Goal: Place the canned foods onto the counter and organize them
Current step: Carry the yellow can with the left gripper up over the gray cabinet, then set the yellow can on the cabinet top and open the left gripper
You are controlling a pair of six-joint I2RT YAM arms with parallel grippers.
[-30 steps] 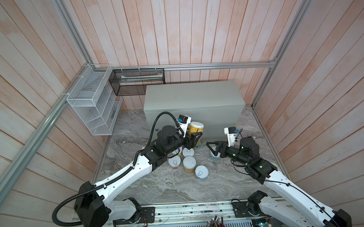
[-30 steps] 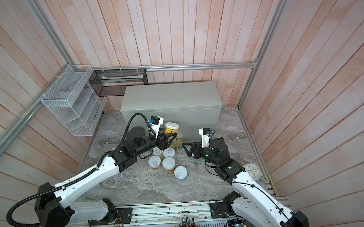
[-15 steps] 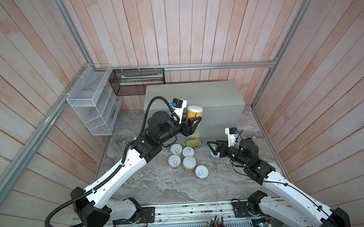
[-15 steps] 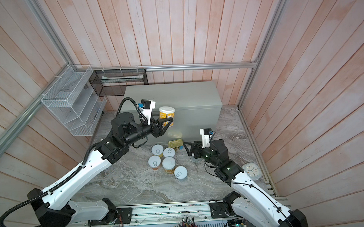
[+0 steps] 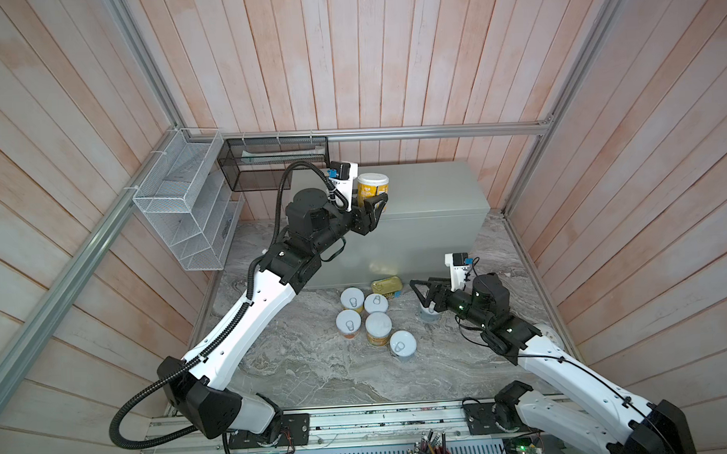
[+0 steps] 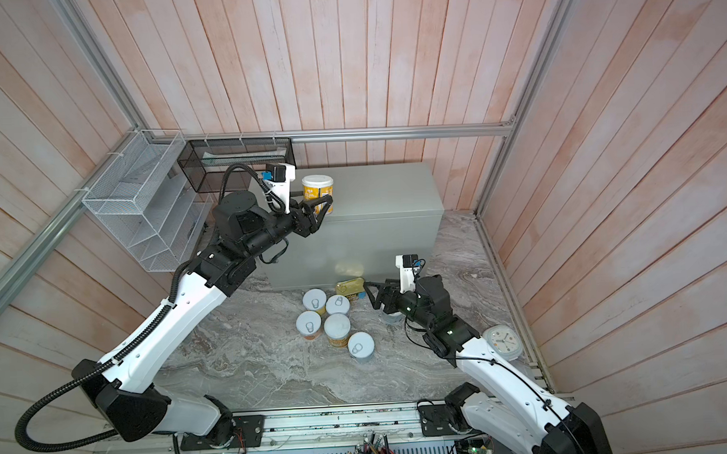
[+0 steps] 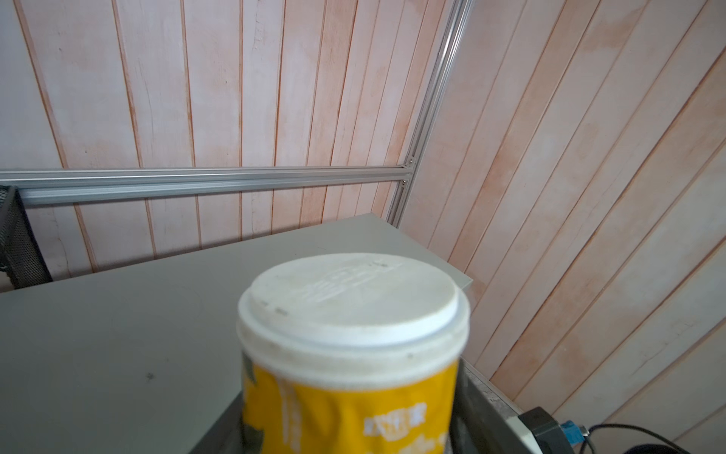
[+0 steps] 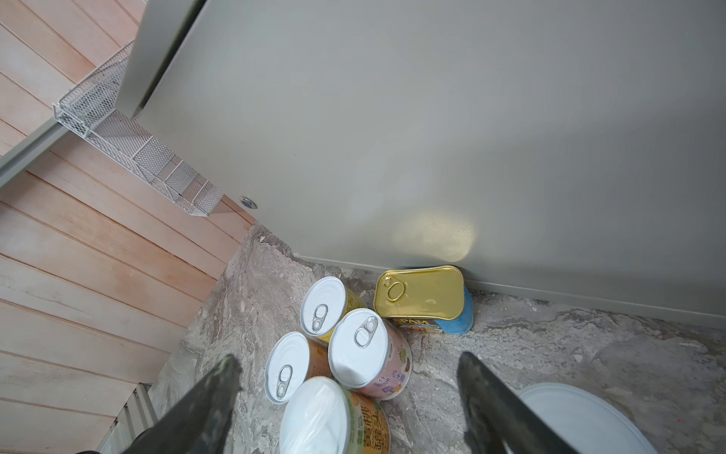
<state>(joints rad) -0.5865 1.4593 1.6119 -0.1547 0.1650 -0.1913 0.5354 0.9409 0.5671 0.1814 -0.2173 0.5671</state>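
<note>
Yellow-labelled round can with whitish lid (image 5: 373,189), clamped in left gripper (image 5: 372,205), above light-grey metal box counter (image 5: 435,192), right gripper (image 5: 420,296) spread wide, empty, low over grey-veined marble surface (image 5: 316,362).

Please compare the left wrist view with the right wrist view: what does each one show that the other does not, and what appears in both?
Only the left wrist view: a yellow-labelled can with a whitish lid, close to the lens, the counter showing its flat top behind it, and a black mesh basket at the edge.

Only the right wrist view: the right gripper, open; the gold-topped tin at the foot of the counter's front; four clustered round cans on the marble surface; the lock; a white mesh basket.

Both: the counter and the plank wall.
</note>
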